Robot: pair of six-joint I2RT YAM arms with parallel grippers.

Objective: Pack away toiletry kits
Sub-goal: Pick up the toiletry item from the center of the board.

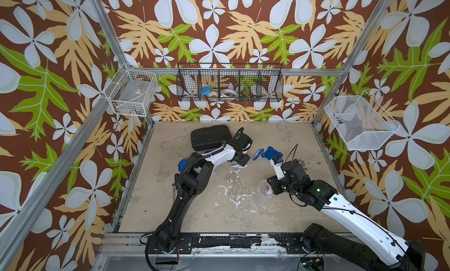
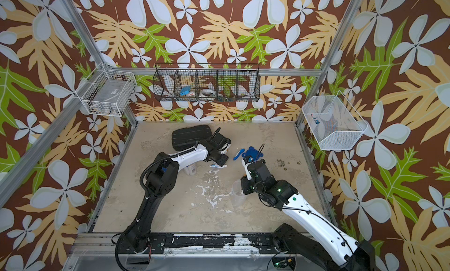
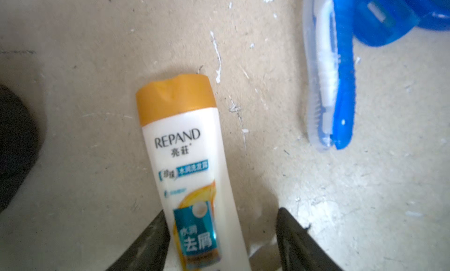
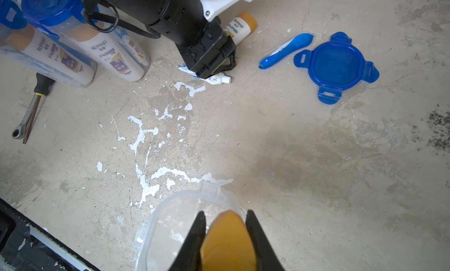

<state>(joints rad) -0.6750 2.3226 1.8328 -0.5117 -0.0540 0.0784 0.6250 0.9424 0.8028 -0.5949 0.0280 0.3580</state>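
The third kit appeared to be the one in hand: two clear plastic tumblers with blue clip lids (image 4: 117,50) looked already filled and shut, while an open clear plastic tumbler (image 4: 151,218) sat on the table (image 1: 219,208) right of centre in both top views. The right end effector (image 4: 226,212) gripped a small white bottle (image 4: 227,245) by its orange-tan cap at that tumbler's mouth; how far inside it reached could not be told. Its next move likely called for a straight descent and a release. The left end effector (image 3: 221,212) stood open astride a second white bottle with a dented orange cap (image 3: 185,148), which lay flat near the middle of the top views, just right of the black ribbed hard case (image 1: 210,137). One finger touched the bottle's side and the other stood apart. It probably needed to close fully on the glossy, slippery-looking body. A small white toothpaste tube (image 4: 219,79) lay just beside those fingers, and a blue toothbrush in a clear sleeve (image 4: 285,50) and a loose blue clip lid (image 4: 336,65) waited nearby.
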